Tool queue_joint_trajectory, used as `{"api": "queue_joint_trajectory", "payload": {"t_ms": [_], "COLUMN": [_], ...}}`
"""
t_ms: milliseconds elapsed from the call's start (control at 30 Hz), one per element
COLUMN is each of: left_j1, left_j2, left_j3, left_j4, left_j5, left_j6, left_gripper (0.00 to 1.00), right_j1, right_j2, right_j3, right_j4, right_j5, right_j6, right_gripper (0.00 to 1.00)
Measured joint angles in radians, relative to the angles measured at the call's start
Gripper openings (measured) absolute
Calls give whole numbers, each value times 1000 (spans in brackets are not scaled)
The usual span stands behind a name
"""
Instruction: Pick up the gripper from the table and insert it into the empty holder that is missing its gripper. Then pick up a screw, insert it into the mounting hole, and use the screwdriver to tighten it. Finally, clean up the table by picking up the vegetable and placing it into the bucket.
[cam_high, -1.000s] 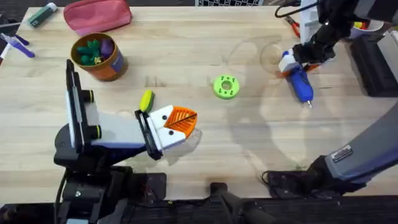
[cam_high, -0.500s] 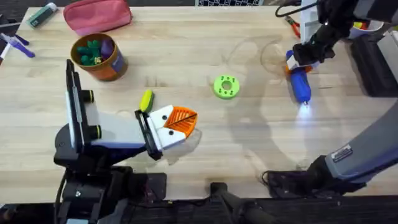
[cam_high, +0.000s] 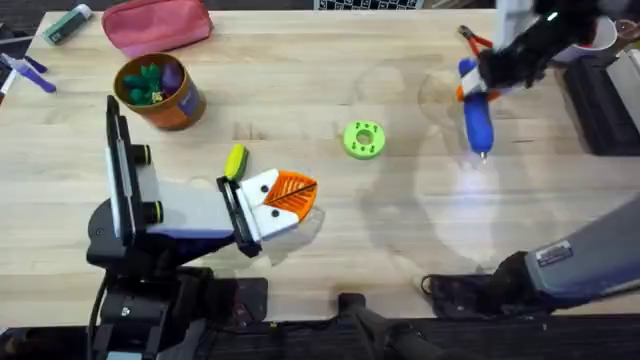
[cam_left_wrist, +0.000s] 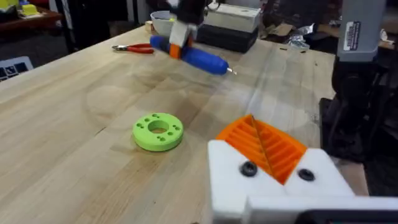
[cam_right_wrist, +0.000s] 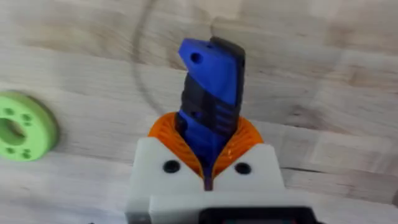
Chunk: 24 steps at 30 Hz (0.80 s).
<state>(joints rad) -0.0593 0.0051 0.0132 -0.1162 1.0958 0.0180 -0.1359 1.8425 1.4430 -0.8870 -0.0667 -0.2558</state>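
A: Where is the screwdriver (cam_high: 478, 115)?

B: Clamped in the right gripper (cam_high: 497, 72) at the far right of the table, lifted, its long axis pointing toward the robot, tip nearest.

A: And the left gripper (cam_high: 285, 200)?

B: It rests near the middle, orange pads together, nothing visibly between them. The vegetable (cam_high: 235, 161) lies just beside it, far nearer than to the right arm.

A: The bucket (cam_high: 158, 91)?

B: Far left, already holding small green and purple toys.

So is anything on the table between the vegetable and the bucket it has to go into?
Nothing visible: bare wood separates the vegetable from the bucket. The left gripper sits beside the vegetable.
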Motion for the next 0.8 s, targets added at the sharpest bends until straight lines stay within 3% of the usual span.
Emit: {"api": "queue_joint_trajectory", "payload": {"t_ms": [200, 400, 800], "left_j1": [0, 0, 0], "left_j2": [0, 0, 0], "left_j3": [0, 0, 0], "left_j4": [0, 0, 0], "left_j5": [0, 0, 0], "left_j6": [0, 0, 0], "left_gripper": [8, 8, 8], "right_j1": [44, 154, 498], "right_j2": [-192, -362, -607], "right_j3": [48, 84, 113], "right_j4": [2, 54, 308], "right_j5": [-30, -39, -55], "right_j6": [32, 113, 318], "right_gripper": [25, 25, 24]}}
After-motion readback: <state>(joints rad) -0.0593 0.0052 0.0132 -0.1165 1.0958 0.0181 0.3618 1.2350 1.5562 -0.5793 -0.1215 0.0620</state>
